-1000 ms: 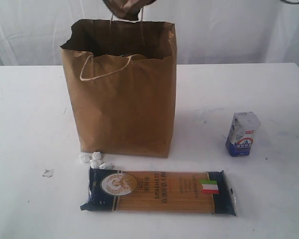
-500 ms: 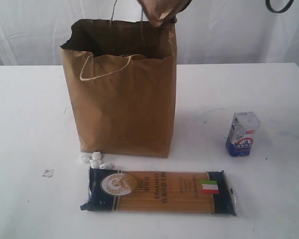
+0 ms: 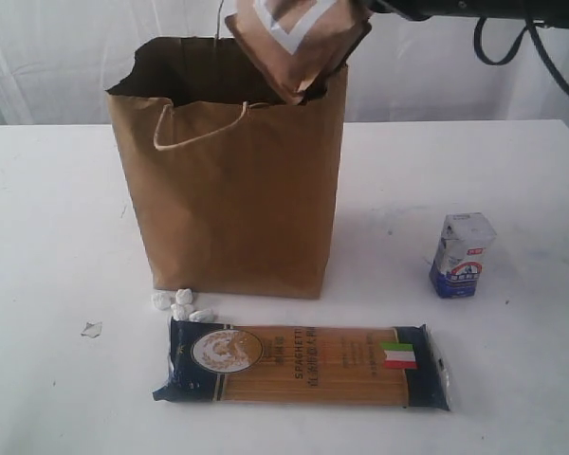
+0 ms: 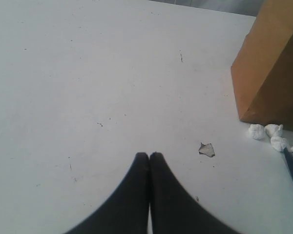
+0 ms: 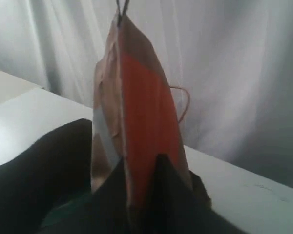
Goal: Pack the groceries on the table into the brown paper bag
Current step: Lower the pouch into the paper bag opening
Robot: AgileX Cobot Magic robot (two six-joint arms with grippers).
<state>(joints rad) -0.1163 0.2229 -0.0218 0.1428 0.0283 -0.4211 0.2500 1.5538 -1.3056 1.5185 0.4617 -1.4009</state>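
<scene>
Currently right claw grips the orange-labelled brown pouch by one end, fingers clamped on both faces. Pouch hangs tilted, lower corner at the open mouth of the brown paper bag, which stands directly below this claw. Dark spaghetti packet lies flat on the table, far below the claw, in front of the bag. Small blue-white carton stands upright, well apart from the bag. Left claw is closed tight, empty, over bare table; bag base and white pebble bits lie off to the right of its tips.
</scene>
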